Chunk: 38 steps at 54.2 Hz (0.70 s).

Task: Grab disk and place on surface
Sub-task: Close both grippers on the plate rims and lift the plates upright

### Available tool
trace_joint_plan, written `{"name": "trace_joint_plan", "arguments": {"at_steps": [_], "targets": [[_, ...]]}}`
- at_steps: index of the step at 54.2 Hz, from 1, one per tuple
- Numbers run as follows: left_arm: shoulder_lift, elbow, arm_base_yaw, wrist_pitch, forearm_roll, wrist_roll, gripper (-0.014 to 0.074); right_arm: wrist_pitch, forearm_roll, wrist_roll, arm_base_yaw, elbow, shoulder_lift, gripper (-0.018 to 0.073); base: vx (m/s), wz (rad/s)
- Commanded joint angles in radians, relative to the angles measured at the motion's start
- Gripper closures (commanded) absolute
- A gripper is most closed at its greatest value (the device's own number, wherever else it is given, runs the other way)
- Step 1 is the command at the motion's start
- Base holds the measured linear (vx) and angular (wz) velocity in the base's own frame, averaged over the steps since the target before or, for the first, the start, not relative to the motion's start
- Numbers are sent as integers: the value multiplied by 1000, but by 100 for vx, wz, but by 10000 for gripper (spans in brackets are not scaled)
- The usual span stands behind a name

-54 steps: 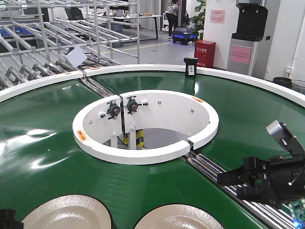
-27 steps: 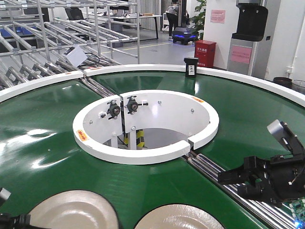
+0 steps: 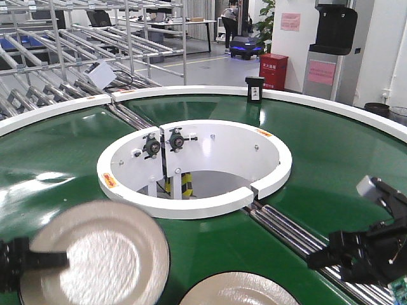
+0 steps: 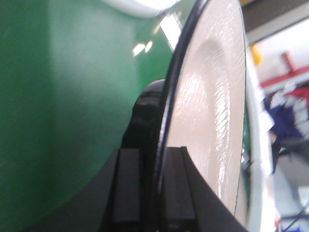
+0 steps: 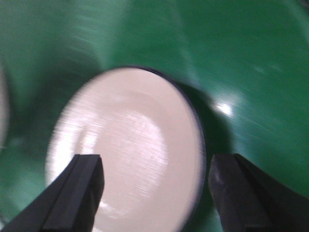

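Observation:
Two cream disks with dark rims show in the front view. The left disk (image 3: 95,254) is raised and tilted above the green belt (image 3: 57,159), and my left gripper (image 3: 39,259) is shut on its rim. In the left wrist view that disk (image 4: 212,106) stands edge-on between the closed fingers of the left gripper (image 4: 153,193). The second disk (image 3: 238,289) lies flat on the belt at the bottom edge. My right gripper (image 3: 321,254) is open beside it; from its wrist the second disk (image 5: 130,135) lies below the spread right gripper (image 5: 155,166). The dark metal tabletop is out of view.
A white ring wall (image 3: 191,206) encloses the hole in the middle of the belt. Metal rollers (image 3: 289,230) cross the belt on the right. A black box (image 3: 255,89) stands on the far white rim. Pipe racks (image 3: 63,51) fill the back left.
The left disk has come up off the belt in my left gripper and now tilts toward the camera. My right arm has sunk lower and shifted right.

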Motion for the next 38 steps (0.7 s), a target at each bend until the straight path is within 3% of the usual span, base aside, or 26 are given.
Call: {"name": "trace_joint_plan", "arguments": {"at_steps": [1, 7, 16, 30, 34, 38], "targets": [[-111, -22, -5, 83, -147, -57, 598, -15, -36, 27, -4, -30, 19, 46, 0, 0], [-170, -22, -5, 76, -177, -94, 598, -14, -3, 11, -4, -30, 109, 46, 0, 0], [-203, -22, -5, 78, -219, -137, 598, -2, 143, -87, 6, -30, 228, 46, 0, 0], [-203, -22, -5, 78, -237, -139, 598, -10, 277, -174, 123, -30, 345, 61, 0, 0], [-203, -22, -5, 77, -237, -139, 598, -19, 308, -189, 143, -30, 364, 98, 0, 0], [-203, -22, -5, 77, -237, -139, 598, -12, 345, -210, 144, -30, 369, 239, 0, 0]]}}
